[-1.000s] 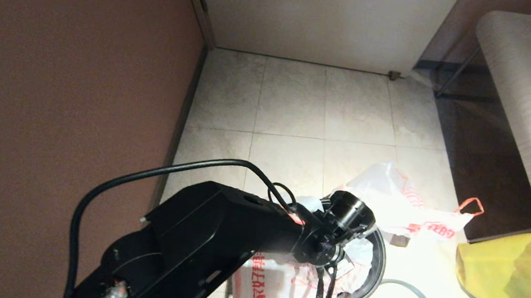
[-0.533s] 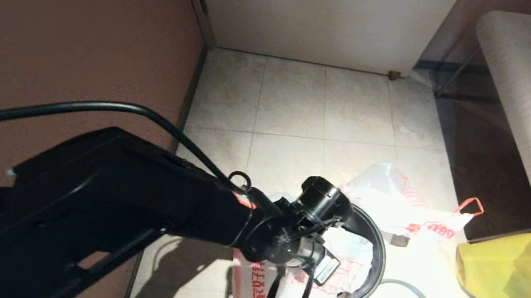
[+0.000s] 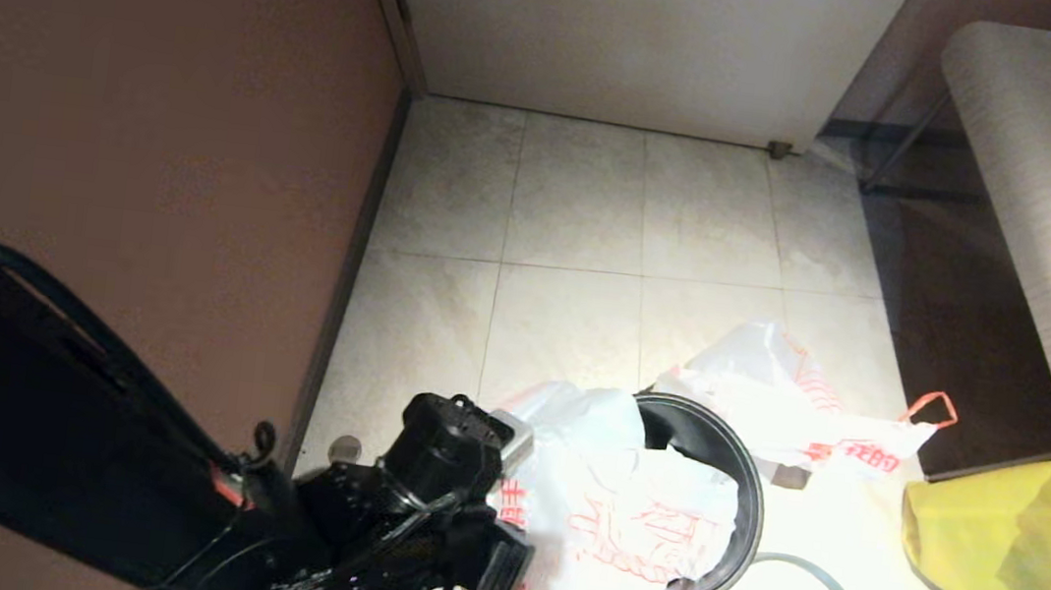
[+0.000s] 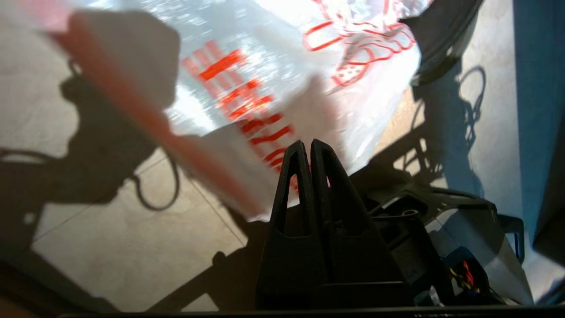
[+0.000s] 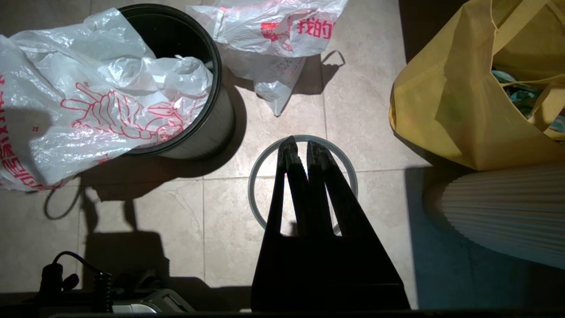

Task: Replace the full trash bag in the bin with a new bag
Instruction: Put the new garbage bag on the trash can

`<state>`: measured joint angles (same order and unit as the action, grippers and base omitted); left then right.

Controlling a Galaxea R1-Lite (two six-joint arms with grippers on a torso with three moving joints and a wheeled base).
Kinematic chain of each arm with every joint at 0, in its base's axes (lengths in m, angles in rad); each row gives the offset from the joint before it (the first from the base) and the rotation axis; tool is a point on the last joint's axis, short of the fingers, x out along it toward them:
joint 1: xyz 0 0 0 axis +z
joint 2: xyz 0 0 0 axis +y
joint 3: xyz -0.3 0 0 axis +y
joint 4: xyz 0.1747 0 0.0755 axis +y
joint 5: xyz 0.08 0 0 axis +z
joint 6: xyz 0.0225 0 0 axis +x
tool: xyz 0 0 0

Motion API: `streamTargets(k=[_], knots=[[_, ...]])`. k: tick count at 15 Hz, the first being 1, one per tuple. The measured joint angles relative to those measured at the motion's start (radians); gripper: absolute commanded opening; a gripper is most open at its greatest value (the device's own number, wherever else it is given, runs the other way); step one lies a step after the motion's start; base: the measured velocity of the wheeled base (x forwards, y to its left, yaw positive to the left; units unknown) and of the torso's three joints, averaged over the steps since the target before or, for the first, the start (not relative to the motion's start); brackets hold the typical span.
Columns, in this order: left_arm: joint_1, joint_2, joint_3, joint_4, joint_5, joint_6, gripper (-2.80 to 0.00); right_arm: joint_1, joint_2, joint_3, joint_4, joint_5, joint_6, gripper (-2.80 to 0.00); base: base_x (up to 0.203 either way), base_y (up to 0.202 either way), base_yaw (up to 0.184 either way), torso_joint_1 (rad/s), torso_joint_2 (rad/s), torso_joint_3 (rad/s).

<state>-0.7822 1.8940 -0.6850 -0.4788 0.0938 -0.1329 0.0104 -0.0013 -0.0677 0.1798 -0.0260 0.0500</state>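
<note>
The black bin [image 3: 750, 519] [image 5: 207, 137] stands on the tiled floor. The new bag [image 3: 629, 515] [image 5: 88, 110] [image 4: 265, 66], thin and limp with red print, is draped half into the bin and spills over the side nearest my left arm. Behind the bin lies the full trash bag [image 3: 790, 404] [image 5: 273, 26] with a red loop; its contents do not show clearly. The bin's grey hoop [image 3: 797, 561] [image 5: 251, 184] lies loose on the floor beside it. My left gripper [image 4: 310, 142] is shut at the new bag's spilled edge, nothing seen between its fingers. My right gripper [image 5: 300, 143] hangs shut above the hoop.
A big yellow bag [image 3: 1021, 549] [image 5: 454, 97] sits right of the hoop, with a pale pleated object [image 5: 499, 212] next to it. A light bench [image 3: 1041, 195] fills the right side. A brown wall [image 3: 143, 93] runs along the left, and bare tiles [image 3: 576, 202] lie beyond the bin.
My left arm has swung from over the bin to the left and low, uncovering the bin's mouth and the draped bag. The bags, hoop and right arm have kept their places.
</note>
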Motion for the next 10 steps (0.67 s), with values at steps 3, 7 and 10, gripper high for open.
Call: streamTargets(k=[3, 7, 10], knots=[[0.05, -0.05, 0.182, -0.189, -0.009, -0.005, 0.0, 0.0, 0.0, 0.0, 0.0, 0.0, 0.0, -2.8, 0.0, 0.0, 0.0, 0.0, 0.0, 0.0], [0.11, -0.021, 0.278, -0.326, -0.007, 0.018, 0.0, 0.0, 0.0, 0.0, 0.0, 0.0, 0.0, -2.8, 0.0, 0.0, 0.0, 0.0, 0.0, 0.0], [0.168, 0.097, 0.327, -0.486, -0.024, 0.082, 0.0, 0.0, 0.0, 0.0, 0.0, 0.0, 0.0, -2.8, 0.0, 0.0, 0.0, 0.0, 0.0, 0.0]])
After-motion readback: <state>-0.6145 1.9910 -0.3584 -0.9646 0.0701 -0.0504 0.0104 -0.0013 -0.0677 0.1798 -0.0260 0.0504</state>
